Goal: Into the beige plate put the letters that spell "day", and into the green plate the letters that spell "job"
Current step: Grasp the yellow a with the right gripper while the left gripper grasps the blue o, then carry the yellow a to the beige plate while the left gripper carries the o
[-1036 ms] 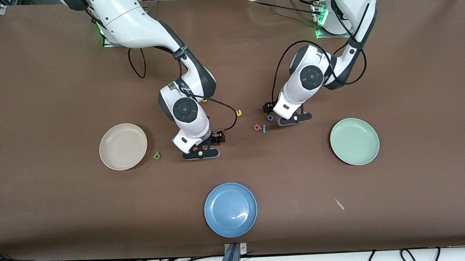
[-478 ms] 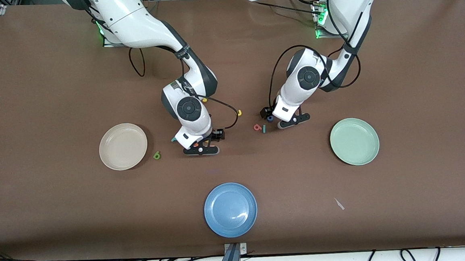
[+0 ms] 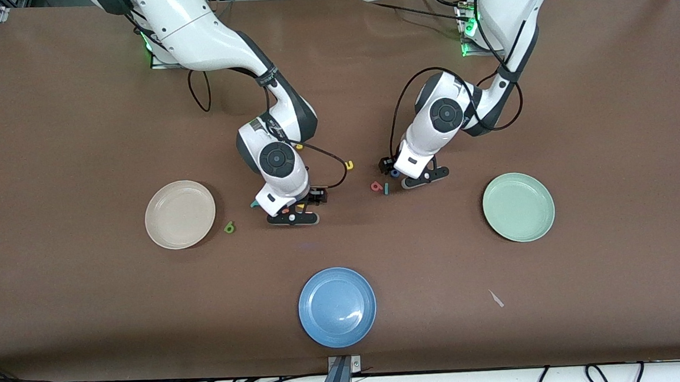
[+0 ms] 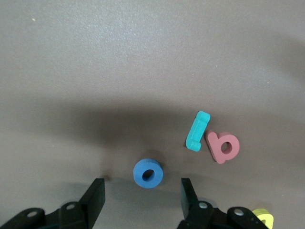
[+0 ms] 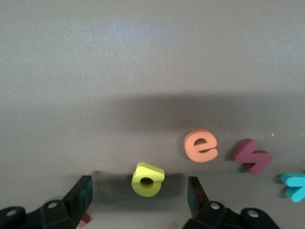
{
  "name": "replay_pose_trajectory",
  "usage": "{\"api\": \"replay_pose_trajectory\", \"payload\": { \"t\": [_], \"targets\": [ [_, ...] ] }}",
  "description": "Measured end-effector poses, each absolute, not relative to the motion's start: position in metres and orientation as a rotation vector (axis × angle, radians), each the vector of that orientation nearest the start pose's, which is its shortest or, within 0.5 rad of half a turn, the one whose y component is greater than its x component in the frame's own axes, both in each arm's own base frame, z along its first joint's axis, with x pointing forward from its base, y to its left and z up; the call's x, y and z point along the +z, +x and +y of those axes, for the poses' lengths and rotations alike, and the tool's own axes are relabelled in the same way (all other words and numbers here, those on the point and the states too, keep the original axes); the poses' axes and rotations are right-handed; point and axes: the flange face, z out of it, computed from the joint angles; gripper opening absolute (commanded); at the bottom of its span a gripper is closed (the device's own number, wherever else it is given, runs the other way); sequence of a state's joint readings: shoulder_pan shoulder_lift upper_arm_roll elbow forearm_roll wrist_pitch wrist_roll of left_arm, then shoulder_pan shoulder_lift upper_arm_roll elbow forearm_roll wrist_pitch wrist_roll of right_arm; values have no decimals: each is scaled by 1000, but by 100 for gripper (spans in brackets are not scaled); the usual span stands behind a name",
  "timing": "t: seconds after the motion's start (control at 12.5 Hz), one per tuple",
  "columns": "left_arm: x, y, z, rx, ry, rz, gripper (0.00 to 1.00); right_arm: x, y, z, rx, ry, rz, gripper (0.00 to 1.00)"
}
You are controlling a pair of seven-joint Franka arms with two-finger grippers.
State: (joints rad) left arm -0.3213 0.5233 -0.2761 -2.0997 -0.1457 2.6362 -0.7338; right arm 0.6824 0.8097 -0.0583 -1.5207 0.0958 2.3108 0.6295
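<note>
My left gripper is open and low over the table, its fingers either side of the blue "o" without touching it. The teal "j" and salmon "a" lie just beside the "o". My right gripper is also open, straddling the yellow "a". The teal "y" lies close by. The green letter rests beside the beige plate. The green plate sits toward the left arm's end. Both plates hold nothing.
An orange "e" and a dark red letter lie close to the yellow "a". A yellow "u" sits between the two hands. A blue plate lies nearer the front camera.
Both hands have come lower. The left hand slid toward the right arm's end to straddle the "o", its fingers narrowing a little. The right hand shifted slightly over the yellow "a".
</note>
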Motion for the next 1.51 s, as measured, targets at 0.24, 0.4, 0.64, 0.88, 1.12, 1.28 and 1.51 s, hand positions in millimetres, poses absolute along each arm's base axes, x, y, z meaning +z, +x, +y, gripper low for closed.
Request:
{"api": "replay_pose_trajectory", "payload": {
  "t": [0.24,0.4,0.64,0.88,1.12,1.28,1.51],
  "targets": [
    [178,485,-326,162,-3261,-429,70,177,565,423,51,-3125,80,88],
    [183,489,-329,153,-3246,-414,70,174,564,422,44,-3122,81,84],
    [182,489,-334,153,-3239,-407,69,170,562,421,23,-3114,83,82],
    [171,494,-336,167,-3235,-424,62,171,562,420,19,-3113,83,75],
    [171,496,-336,174,-3226,-422,41,173,562,420,17,-3112,85,56],
    [170,495,-336,178,-3204,-385,35,176,563,420,12,-3110,87,47],
    [171,494,-336,198,-3186,-373,35,177,563,419,10,-3110,87,31]
  ]
}}
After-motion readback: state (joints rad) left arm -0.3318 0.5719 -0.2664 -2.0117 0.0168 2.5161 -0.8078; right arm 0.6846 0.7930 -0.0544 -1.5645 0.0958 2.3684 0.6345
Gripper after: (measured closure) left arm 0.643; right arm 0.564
